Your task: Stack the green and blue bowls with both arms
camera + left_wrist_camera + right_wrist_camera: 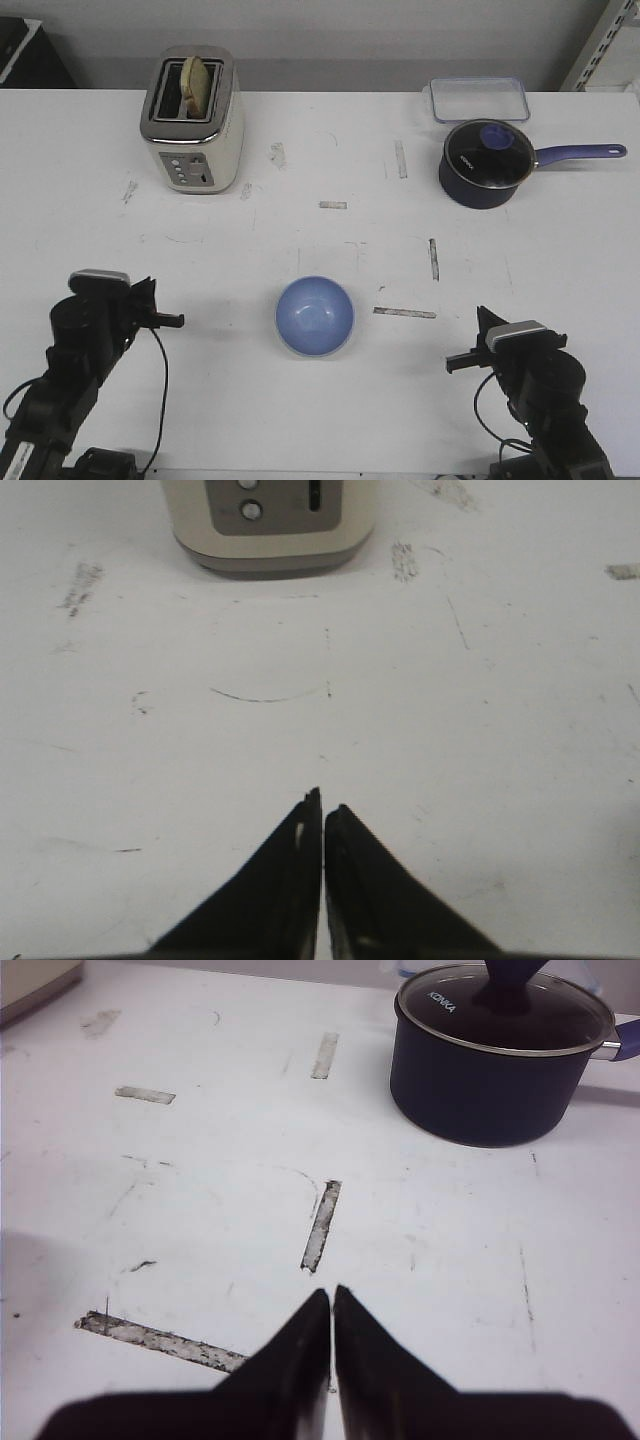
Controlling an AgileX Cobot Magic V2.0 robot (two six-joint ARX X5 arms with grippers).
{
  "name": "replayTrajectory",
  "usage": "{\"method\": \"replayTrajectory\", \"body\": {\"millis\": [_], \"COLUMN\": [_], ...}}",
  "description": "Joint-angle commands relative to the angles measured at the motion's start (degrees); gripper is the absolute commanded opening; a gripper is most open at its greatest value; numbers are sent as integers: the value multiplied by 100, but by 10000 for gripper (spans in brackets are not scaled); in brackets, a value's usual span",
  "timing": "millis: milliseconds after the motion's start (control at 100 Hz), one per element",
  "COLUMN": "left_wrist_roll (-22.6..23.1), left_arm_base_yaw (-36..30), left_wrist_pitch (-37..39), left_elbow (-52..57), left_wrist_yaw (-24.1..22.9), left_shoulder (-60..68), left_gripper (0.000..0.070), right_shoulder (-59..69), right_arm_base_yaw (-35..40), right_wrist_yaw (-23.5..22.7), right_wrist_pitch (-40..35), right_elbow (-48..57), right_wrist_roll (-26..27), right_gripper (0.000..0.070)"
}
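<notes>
A light blue bowl [315,316] sits upright on the white table [320,400], near the front and midway between the two arms. The green bowl is hidden or out of view in every view. My left gripper [178,320] is raised above the table at the front left, well left of the bowl, its fingers pressed together with nothing in them [323,805]. At the front right, my right gripper [452,364] is also shut and empty [332,1295]. Neither wrist view shows a bowl.
A cream toaster [193,120] holding bread stands at the back left, its base in the left wrist view [268,525]. A dark navy lidded saucepan [485,165] [490,1070] sits at the back right, handle pointing right. A clear lidded box [479,98] lies behind it.
</notes>
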Motion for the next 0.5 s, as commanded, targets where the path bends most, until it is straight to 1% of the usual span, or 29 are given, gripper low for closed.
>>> {"method": "replayTrajectory", "body": {"millis": [0, 80, 200, 260, 320, 490], "left_wrist_roll": [-57, -59, -66, -197, -280, -269], "left_arm_base_yaw": [120, 317, 584, 693, 741, 745], "left_wrist_pitch": [190, 225, 245, 278, 275, 282], "left_elbow": [-81, -214, -264, -264, -264, -264], "left_wrist_yaw": [-24, -22, -22, -22, -22, -22], "left_shoulder": [-361, -745, -988, -1034, -1080, -1246], "left_gripper": [1, 1, 1, 1, 1, 1], "right_shoulder": [33, 33, 31, 31, 31, 28], "right_arm_base_yaw": [11, 11, 11, 11, 11, 11], "right_wrist_yaw": [-2, -2, 0, 0, 0, 0], "right_wrist_pitch": [55, 59, 94, 138, 188, 227], "right_elbow": [22, 22, 22, 22, 22, 24], "right_wrist_roll": [96, 98, 96, 94, 94, 96], "right_gripper": [0, 0, 0, 0, 0, 0]}}
